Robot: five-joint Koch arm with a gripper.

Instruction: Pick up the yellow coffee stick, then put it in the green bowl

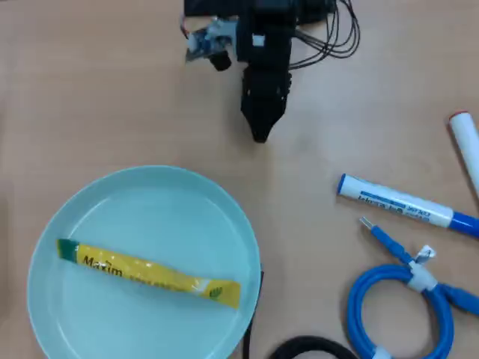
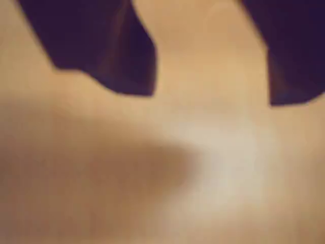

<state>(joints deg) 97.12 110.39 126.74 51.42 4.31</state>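
Overhead view: the stick point(image 1: 150, 274) lies flat inside the bowl point(image 1: 150, 187), and the gripper point(image 1: 260, 134) is up above on bare table point(image 1: 90, 90), well apart from both

Overhead view: the stick is long, thin, shiny yellow foil with green ends; it runs left to right and tips down a bit to the right. The bowl is round, smooth and pale green. The gripper is black and pointy, aimed down the picture, with the bowl below and to its left. A pen point(image 1: 404, 203) and a blue cable point(image 1: 408, 299) lie to the right. Wrist view: blurry; two dark fingers point(image 2: 111, 56) stand apart with only tan table between them, holding nothing, so I think the job is done
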